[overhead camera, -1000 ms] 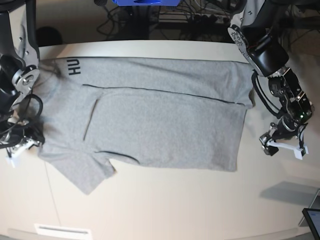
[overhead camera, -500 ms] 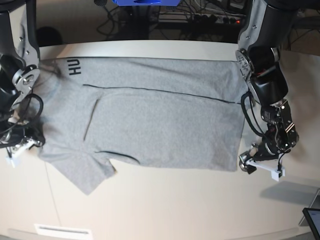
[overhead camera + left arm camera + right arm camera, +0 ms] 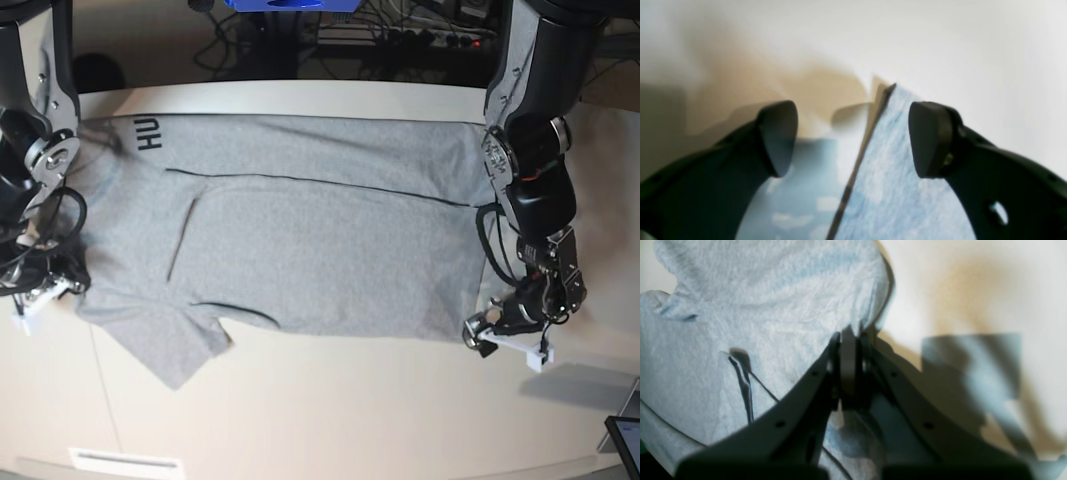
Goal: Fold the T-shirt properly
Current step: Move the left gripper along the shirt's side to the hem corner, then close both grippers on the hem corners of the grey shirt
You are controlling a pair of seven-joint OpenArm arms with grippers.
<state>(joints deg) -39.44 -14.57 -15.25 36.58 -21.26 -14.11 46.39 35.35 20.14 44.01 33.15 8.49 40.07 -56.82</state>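
Observation:
The grey T-shirt (image 3: 300, 240) lies spread on the pale table (image 3: 350, 410), one long edge folded over, black letters "HU" (image 3: 148, 131) showing at its far left. My left gripper (image 3: 502, 343) hovers open at the shirt's near right corner. In the left wrist view that corner (image 3: 893, 173) lies between the open gripper's (image 3: 853, 138) dark fingertips (image 3: 928, 140). My right gripper (image 3: 48, 288) sits shut at the shirt's left edge. In the right wrist view its (image 3: 848, 340) closed tips rest against the cloth's (image 3: 773, 306) border. I cannot tell whether any fabric is pinched.
One sleeve (image 3: 175, 350) sticks out toward the front left. A dark screen's corner (image 3: 625, 440) shows at the front right table edge. Cables and a blue object (image 3: 290, 4) lie behind the table. A white label (image 3: 125, 462) sits near the front left edge.
My left arm has swung from beside the shirt's right edge toward the front and inward to the near right corner, gripper still open. The right arm and shirt have not moved.

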